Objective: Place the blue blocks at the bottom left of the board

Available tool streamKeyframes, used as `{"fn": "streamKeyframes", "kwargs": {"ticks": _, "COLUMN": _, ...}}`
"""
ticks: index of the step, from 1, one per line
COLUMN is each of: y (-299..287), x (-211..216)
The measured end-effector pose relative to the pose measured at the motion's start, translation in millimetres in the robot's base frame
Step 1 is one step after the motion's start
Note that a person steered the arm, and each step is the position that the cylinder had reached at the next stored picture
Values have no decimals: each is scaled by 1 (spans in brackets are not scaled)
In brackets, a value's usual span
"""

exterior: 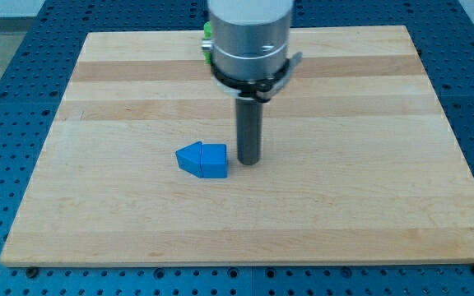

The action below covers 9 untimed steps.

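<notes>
Two blue blocks lie touching each other near the middle of the wooden board (97,222): a blue triangular block (189,156) on the view's left and a square blue block on its right. My tip (248,160) rests on the board just to the right of the square blue block, very close to it or touching its right edge. The rod rises to the arm's grey cylinder (248,37) at the view's top.
A green block (207,37) peeks out behind the left side of the arm's cylinder near the board's top edge; its shape is hidden. A blue perforated table (6,90) surrounds the board on all sides.
</notes>
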State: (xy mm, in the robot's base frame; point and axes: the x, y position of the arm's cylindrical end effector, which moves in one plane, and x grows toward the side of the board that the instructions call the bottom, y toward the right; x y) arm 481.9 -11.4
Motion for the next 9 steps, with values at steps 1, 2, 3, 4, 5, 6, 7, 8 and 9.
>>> {"fn": "streamKeyframes", "kwargs": {"ticks": 1, "y": -28, "x": 0}}
{"fn": "streamKeyframes", "kwargs": {"ticks": 2, "y": -46, "x": 4}}
{"fn": "streamKeyframes", "kwargs": {"ticks": 3, "y": -61, "x": 15}}
{"fn": "streamKeyframes", "kwargs": {"ticks": 4, "y": -81, "x": 23}}
{"fn": "streamKeyframes", "kwargs": {"ticks": 5, "y": -105, "x": 24}}
{"fn": "streamKeyframes", "kwargs": {"ticks": 6, "y": -120, "x": 11}}
{"fn": "streamKeyframes", "kwargs": {"ticks": 7, "y": -134, "x": -1}}
{"fn": "streamKeyframes", "kwargs": {"ticks": 8, "y": -138, "x": -18}}
{"fn": "streamKeyframes", "kwargs": {"ticks": 9, "y": -148, "x": -34}}
